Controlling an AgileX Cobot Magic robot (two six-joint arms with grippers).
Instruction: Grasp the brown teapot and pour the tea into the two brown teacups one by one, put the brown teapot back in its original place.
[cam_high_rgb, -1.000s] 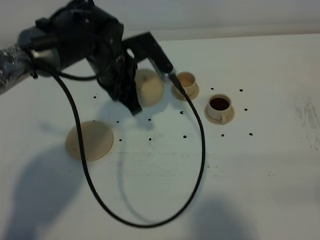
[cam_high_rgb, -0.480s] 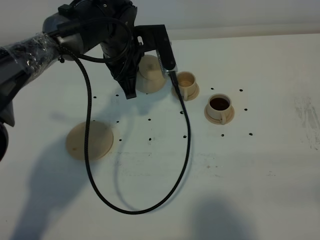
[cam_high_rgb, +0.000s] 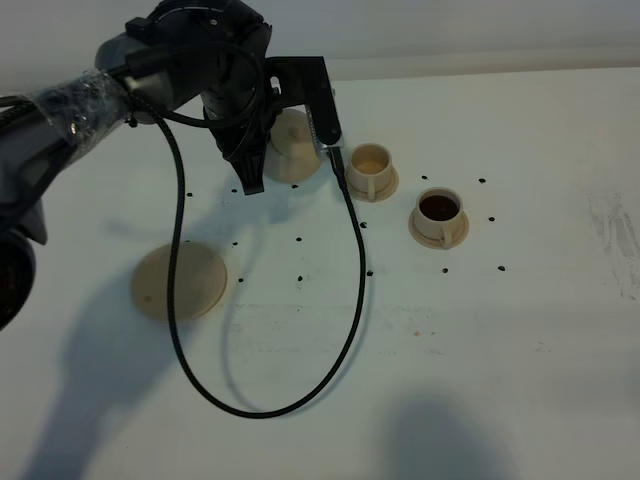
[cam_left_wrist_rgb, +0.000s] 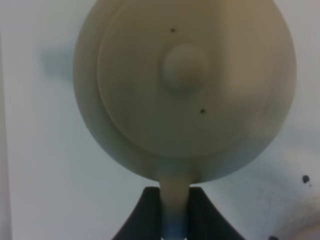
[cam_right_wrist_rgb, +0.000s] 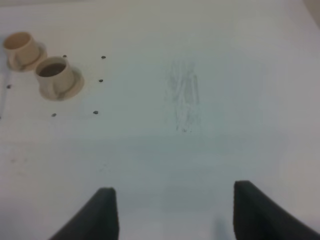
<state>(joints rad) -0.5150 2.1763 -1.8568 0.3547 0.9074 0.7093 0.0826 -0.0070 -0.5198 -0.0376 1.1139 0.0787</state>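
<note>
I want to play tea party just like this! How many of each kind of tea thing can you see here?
teapot: 1
teacups: 2
small saucers: 2
big round coaster: 1
Total: 6

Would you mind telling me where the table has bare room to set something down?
The widest bare stretch is the table right of the dark-filled teacup. The coaster is also bare. It is crowded around the teapot, the other teacup and the black cable.
</note>
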